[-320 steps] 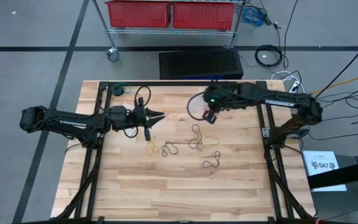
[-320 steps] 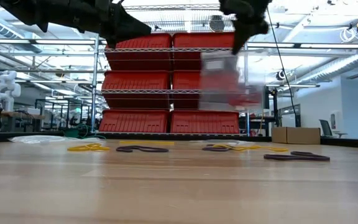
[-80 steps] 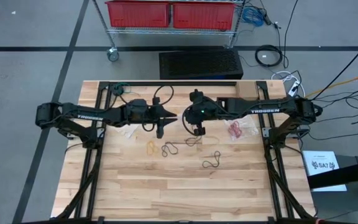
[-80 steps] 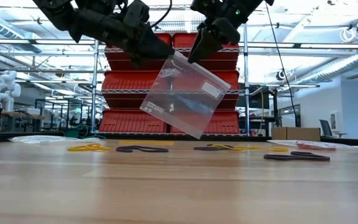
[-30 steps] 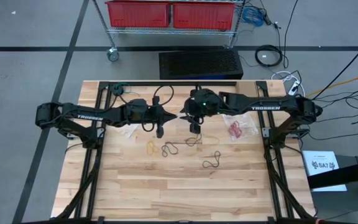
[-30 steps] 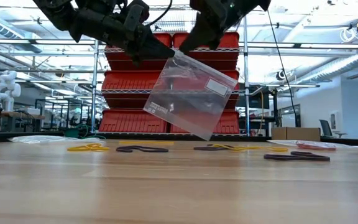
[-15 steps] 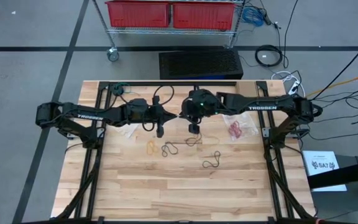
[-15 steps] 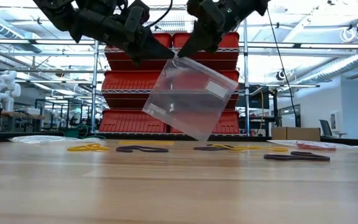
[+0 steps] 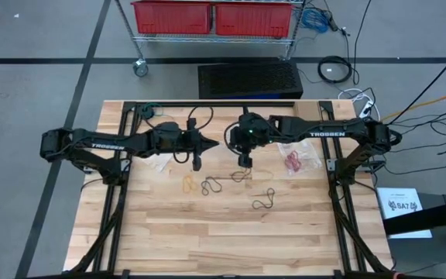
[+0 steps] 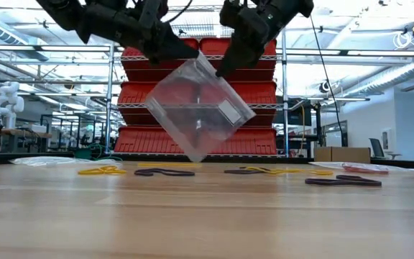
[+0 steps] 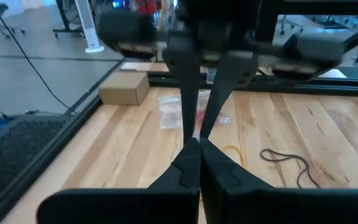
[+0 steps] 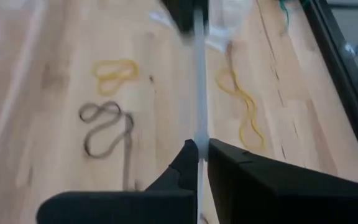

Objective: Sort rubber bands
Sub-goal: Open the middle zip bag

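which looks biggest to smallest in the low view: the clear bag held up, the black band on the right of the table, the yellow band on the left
1. clear bag, held by the left gripper and right gripper: clearly largest.
2. black band: looks bigger than the yellow band.
3. yellow band: smallest.

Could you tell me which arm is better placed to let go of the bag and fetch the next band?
Probably the right. Both pincers are shut on the bag, held above the table. The right pincer hangs nearest the bands, while the left pincer grips the bag's rim farther back.
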Robot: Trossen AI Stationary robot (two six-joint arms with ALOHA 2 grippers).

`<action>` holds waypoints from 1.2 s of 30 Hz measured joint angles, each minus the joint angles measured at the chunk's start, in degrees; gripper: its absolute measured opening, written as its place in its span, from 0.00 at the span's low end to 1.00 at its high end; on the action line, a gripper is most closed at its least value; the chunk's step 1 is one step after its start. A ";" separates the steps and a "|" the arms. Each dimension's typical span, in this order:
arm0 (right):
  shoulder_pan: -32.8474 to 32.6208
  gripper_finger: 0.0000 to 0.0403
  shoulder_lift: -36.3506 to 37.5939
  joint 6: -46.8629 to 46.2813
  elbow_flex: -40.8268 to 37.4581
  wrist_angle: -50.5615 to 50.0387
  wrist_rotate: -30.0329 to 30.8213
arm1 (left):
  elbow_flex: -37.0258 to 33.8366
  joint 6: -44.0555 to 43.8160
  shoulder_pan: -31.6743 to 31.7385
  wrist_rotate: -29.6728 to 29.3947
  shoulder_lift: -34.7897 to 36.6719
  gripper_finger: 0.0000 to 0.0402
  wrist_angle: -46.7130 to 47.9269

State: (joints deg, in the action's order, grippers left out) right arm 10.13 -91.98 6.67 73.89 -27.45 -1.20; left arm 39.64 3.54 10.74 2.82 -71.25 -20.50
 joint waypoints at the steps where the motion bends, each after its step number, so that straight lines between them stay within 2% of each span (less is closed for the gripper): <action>1: 0.00 0.00 0.00 -0.02 0.00 -1.06 0.79 | 0.00 0.15 0.01 -0.41 0.53 0.00 0.25; 8: 0.04 0.00 -0.05 -1.28 -0.22 -8.31 1.77 | 0.07 0.38 0.19 -2.02 3.56 0.00 2.09; 16: -0.69 0.00 -0.11 -1.42 -0.22 -8.97 3.00 | 0.07 -0.08 0.09 -1.80 3.72 0.02 7.19; 20: -1.13 0.00 -0.11 -0.78 -0.22 -8.69 2.91 | 0.07 -0.20 0.00 -1.77 2.29 0.11 8.08; 30: -2.47 0.00 -0.11 -0.04 -0.20 -7.48 2.46 | 0.04 -7.46 0.00 2.00 -2.35 0.47 4.37; 36: -2.42 0.00 -0.09 -0.04 -0.17 -7.03 2.56 | 0.28 -7.70 0.00 2.07 -5.42 0.53 1.32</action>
State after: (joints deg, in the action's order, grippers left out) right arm 7.71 -92.07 6.63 73.71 -34.48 1.37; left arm 39.92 -4.16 10.74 4.89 -76.68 -19.18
